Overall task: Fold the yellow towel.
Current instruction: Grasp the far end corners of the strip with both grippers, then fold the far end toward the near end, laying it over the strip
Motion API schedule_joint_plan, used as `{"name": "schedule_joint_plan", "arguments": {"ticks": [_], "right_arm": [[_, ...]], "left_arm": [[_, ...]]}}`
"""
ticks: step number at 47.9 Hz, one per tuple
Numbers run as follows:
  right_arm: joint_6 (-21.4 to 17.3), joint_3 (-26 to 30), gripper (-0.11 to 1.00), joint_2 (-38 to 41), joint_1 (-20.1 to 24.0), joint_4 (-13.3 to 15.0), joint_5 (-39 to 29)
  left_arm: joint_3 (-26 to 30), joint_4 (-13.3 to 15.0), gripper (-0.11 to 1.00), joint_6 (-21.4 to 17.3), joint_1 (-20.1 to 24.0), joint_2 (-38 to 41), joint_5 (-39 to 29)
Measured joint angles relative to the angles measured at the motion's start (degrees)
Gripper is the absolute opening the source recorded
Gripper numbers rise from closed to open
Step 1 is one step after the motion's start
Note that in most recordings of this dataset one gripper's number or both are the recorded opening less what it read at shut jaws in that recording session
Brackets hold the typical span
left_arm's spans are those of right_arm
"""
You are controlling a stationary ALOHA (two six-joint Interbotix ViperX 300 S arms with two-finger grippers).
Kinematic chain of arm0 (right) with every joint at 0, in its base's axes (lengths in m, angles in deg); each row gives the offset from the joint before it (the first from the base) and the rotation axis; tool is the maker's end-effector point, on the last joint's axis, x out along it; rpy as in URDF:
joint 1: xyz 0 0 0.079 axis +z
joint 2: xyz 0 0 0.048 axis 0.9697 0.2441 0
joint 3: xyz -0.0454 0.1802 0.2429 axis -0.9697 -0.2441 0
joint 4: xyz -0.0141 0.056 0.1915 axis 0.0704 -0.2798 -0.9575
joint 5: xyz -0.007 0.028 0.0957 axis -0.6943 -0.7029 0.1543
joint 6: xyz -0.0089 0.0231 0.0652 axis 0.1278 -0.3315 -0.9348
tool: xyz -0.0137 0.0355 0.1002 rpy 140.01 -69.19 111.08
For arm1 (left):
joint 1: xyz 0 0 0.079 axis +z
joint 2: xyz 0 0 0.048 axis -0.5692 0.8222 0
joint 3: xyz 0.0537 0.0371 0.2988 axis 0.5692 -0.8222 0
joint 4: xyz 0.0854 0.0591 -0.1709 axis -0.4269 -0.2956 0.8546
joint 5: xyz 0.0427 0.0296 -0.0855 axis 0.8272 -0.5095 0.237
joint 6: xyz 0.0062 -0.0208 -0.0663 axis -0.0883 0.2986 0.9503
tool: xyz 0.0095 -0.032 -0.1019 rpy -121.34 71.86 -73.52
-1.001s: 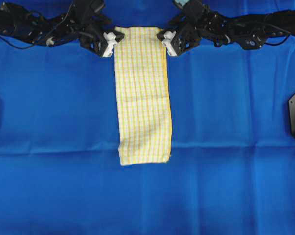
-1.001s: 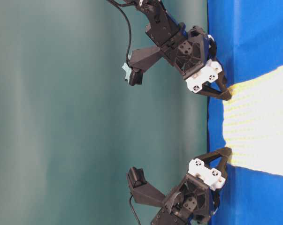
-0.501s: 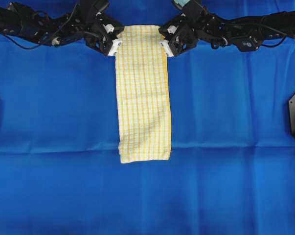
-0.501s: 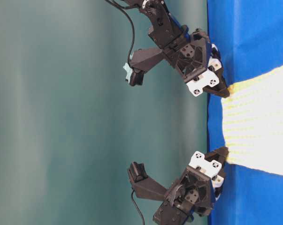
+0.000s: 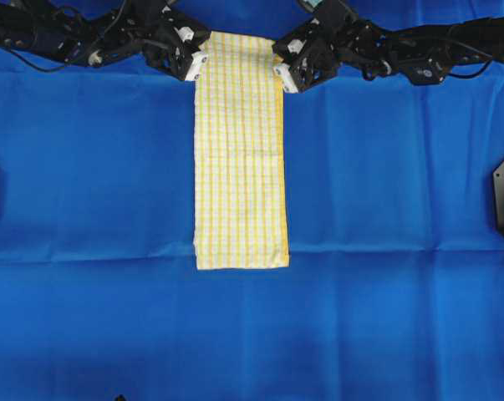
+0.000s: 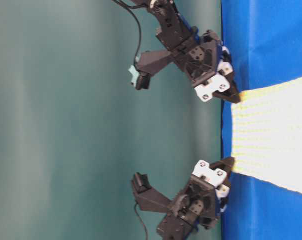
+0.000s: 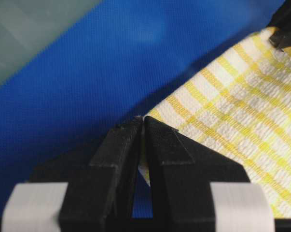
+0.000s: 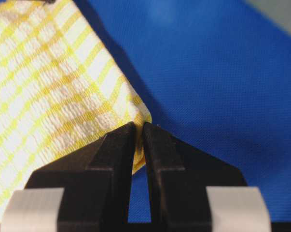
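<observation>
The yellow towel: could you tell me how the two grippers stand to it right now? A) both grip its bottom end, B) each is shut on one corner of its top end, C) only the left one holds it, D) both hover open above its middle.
B: the left gripper and the right gripper each pinch a corner of the yellow towel at its top end.

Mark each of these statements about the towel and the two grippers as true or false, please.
1. The left gripper is shut on a corner of the yellow towel. True.
2. The right gripper is open, away from the towel. False: it is shut on the other top corner.
3. The towel lies as a long narrow strip on the blue cloth. True.
4. The towel is crumpled into a ball. False: it lies flat.
</observation>
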Motion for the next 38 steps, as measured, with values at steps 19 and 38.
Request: {"name": "schedule_joint_plan", "arguments": {"ticks": [19,38], "right_arm": [[0.4,0.0,0.06,-1.3,-1.6,0.1,0.0],[0.4,-1.3,0.06,-3.6,-0.5,0.1,0.0]], "left_arm": [[1.9,-0.2,0.02,-3.8,0.4,-1.0,-3.8],[0.5,-0.1,0.02,-3.4,-1.8,-2.8,-3.9]]}}
